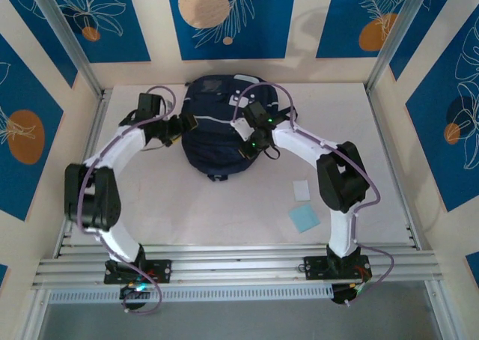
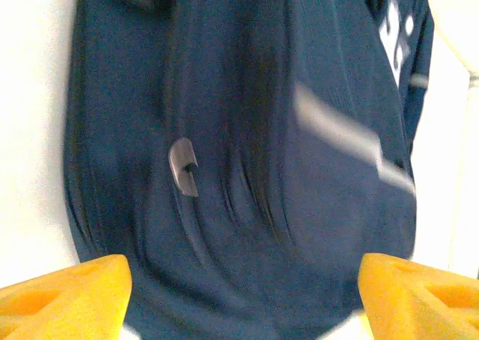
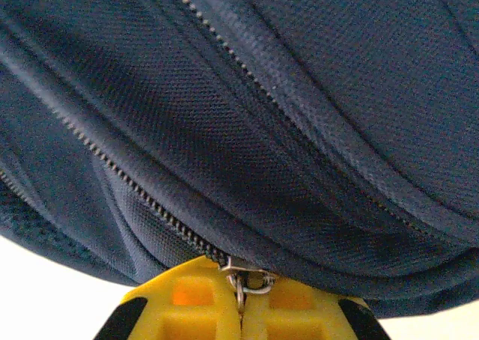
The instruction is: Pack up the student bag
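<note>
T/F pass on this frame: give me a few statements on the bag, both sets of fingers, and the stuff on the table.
1. The right fingers are shut on the bag's zipper pull. True.
2. The left fingers pinch the bag's fabric. False: they stand wide apart, holding nothing.
3. A blue sheet lies on the table, right of the bag. True.
4. The bag lies at the table's near edge. False: it lies toward the far edge, about midway across.
</note>
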